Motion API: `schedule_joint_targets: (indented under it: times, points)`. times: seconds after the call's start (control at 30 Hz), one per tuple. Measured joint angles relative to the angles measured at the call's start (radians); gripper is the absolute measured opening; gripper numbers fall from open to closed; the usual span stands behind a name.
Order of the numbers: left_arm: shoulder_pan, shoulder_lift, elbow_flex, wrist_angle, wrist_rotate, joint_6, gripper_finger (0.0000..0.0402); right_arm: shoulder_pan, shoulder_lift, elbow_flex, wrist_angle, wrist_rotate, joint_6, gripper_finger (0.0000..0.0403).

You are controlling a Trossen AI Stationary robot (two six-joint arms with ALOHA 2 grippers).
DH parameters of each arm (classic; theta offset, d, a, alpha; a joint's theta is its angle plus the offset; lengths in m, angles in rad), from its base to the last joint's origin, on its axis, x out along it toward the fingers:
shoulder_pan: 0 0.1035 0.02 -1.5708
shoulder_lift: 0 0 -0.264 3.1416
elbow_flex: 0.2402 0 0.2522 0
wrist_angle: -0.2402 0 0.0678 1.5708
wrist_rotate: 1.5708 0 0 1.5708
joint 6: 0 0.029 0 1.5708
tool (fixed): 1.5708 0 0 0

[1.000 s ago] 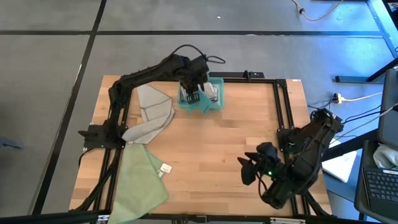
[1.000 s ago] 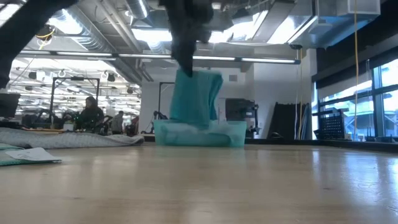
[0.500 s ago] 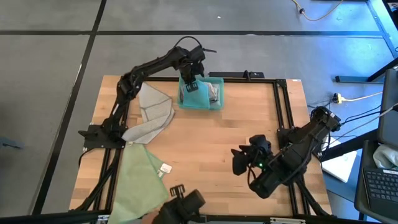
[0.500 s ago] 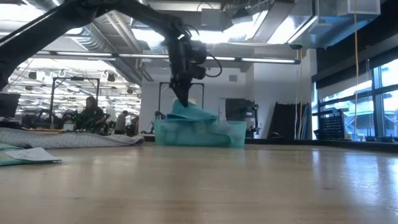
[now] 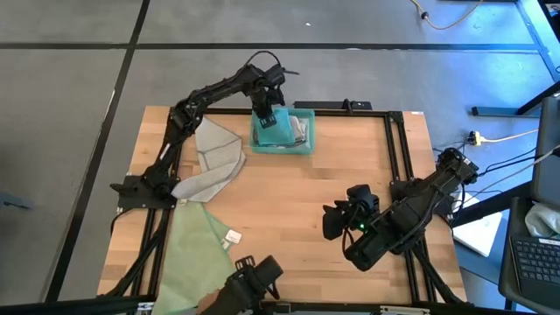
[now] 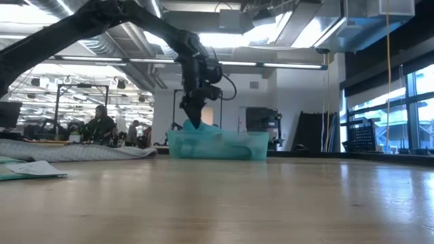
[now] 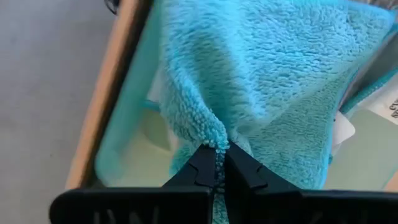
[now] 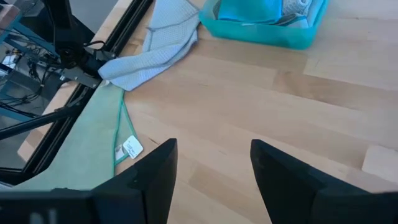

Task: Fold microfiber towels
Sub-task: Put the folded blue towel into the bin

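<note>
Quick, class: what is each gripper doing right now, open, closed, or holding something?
Left gripper: closed on the fluffy teal microfiber towel over the rigid teal plastic bin.
Right gripper: open, holding nothing.

Teal towel (image 5: 276,133): you see a fluffy teal cloth bunched up in the teal bin (image 5: 304,148) at the far side of the desk (image 5: 350,192); its top is pinched into a peak by the left end effector (image 7: 219,160), whose fingers are closed on it.
Grey towel (image 5: 214,162): you have a light grey cloth lying loosely folded and rumpled on the desk's left side, just beside the bin.
Pale green towel (image 5: 199,254): you find it spread mostly flat at the desk's near left corner, touching the grey towel's near end, a small white tag (image 5: 233,236) at its right edge.
</note>
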Motion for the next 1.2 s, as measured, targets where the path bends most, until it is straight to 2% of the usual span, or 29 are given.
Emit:
schedule_joint_targets:
  times: [0.13,0.3,0.37,0.7,0.93,1.2]
  points:
    - [-0.020,0.004,0.000,0.024,-0.010,-0.006,0.0030,0.000,0.000,0.000,0.004,-0.003,0.000,0.0207]
    - [-0.047,-0.002,0.002,0.061,-0.175,0.024,0.0065,0.000,0.000,0.000,0.011,-0.008,0.000,0.0207]
    - [-0.045,-0.003,0.005,0.055,-0.197,0.029,0.0078,0.000,0.000,0.000,0.018,-0.008,0.000,0.0207]
    - [-0.058,-0.015,0.006,0.020,-0.168,0.026,0.0131,0.000,0.000,0.000,0.025,-0.008,-0.038,0.0207]
    - [-0.063,-0.067,0.006,0.063,-0.104,0.050,0.0159,0.001,0.000,0.000,0.026,-0.008,-0.054,0.0207]
    - [-0.065,-0.080,0.007,0.042,-0.046,0.049,0.0214,0.005,0.000,0.000,0.032,-0.008,-0.101,0.0207]
